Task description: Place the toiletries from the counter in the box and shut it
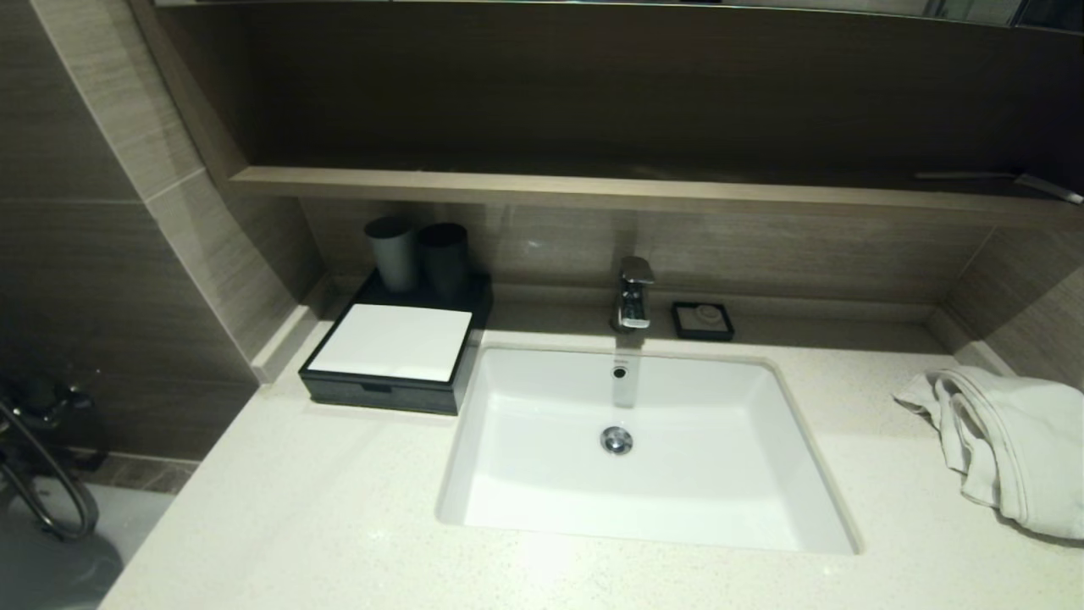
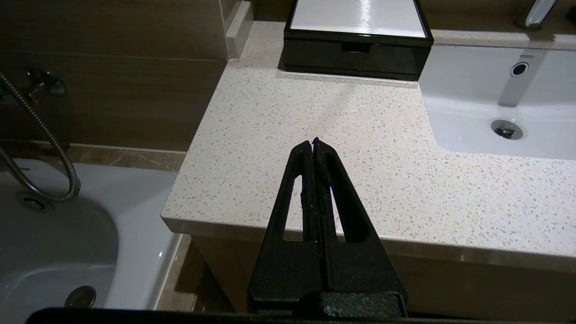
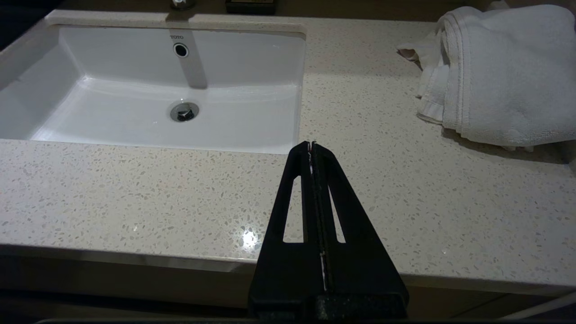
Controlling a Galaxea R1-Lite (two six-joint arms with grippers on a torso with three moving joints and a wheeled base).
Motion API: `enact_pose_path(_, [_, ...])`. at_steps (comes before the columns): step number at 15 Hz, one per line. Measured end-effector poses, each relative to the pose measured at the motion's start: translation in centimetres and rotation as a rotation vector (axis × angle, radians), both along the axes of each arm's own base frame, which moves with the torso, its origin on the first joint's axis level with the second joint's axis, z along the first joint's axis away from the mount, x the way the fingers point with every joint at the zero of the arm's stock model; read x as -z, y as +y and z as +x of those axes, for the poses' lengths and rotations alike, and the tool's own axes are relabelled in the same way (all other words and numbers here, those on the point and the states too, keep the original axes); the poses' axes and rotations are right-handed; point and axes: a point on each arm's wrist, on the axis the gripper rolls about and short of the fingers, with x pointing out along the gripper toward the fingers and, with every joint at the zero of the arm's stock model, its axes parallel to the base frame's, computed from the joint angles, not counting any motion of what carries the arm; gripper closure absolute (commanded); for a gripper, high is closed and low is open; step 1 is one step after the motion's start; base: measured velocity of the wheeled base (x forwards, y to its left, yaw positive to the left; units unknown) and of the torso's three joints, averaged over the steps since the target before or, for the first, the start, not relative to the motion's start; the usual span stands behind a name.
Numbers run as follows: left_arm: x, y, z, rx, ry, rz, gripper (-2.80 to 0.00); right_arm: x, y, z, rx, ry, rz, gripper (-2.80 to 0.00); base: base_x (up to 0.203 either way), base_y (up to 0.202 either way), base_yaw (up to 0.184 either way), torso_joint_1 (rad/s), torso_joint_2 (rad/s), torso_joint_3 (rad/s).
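Note:
The black box (image 1: 398,360) with its white top panel stands at the back left of the speckled counter (image 1: 322,508), beside the sink; its front drawer (image 2: 355,53) is pushed in flush. No toiletries show in any view. My left gripper (image 2: 313,142) hangs shut and empty over the counter's front left corner, well short of the box. Over the counter's front edge, right of the sink, my right gripper (image 3: 312,144) is shut with nothing in it. Neither gripper shows in the head view.
The white sink (image 1: 644,449) with its tap (image 1: 633,292) fills the counter's middle. A grey cup and a black cup stand on the back of the box, a black soap dish (image 1: 703,320) sits by the tap, a white towel (image 1: 1008,440) lies at the right. A bathtub (image 2: 58,252) lies below, left of the counter.

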Motion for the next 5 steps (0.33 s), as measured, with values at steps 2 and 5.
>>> enact_pose_path(2, [0.0,0.0,0.0,0.0,0.0,0.0,0.0,0.0,0.0,0.0,0.0,0.0,0.0,0.0,0.0,0.0,0.0,0.0,0.0,0.0])
enact_pose_path(5, [0.0,0.0,0.0,0.0,0.0,0.0,0.0,0.0,0.0,0.0,0.0,0.0,0.0,0.0,0.0,0.0,0.0,0.0,0.0,0.0])
